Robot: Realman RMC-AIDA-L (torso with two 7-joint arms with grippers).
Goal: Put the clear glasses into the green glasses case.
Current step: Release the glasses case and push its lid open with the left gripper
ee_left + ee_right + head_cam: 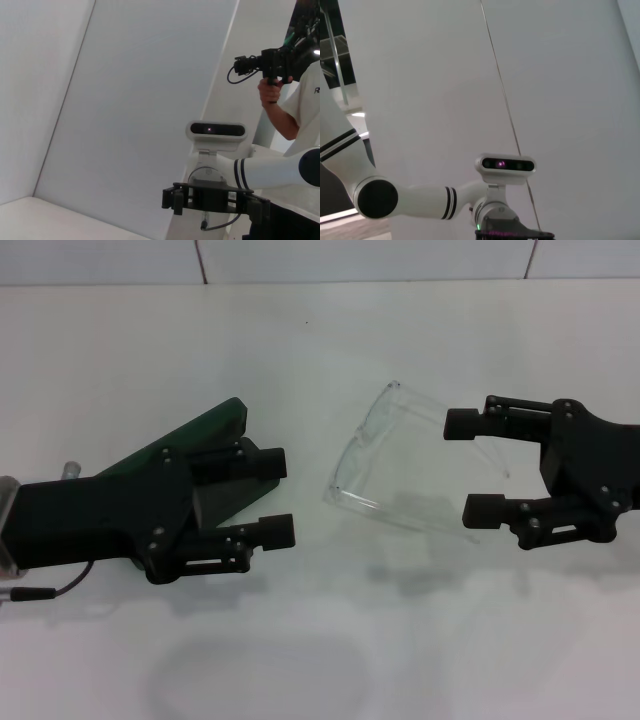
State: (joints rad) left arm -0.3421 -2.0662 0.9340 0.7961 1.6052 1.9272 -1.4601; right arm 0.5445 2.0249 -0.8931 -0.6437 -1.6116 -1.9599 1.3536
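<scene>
Glasses: your right gripper (470,466), wide open and empty, is high above a temple of the clear glasses (385,462); left gripper (272,496), open, over the green glasses case (190,445)

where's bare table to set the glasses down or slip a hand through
Bare table in front of both grippers, and the far strip by the wall. Crowded in the middle: green glasses case under the left gripper, clear glasses below the open right gripper.

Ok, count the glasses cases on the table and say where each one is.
1. The green glasses case lies on the robot's left side of the table, mostly under the open left gripper. The arm covers much of it, so anything beneath is hidden.
</scene>
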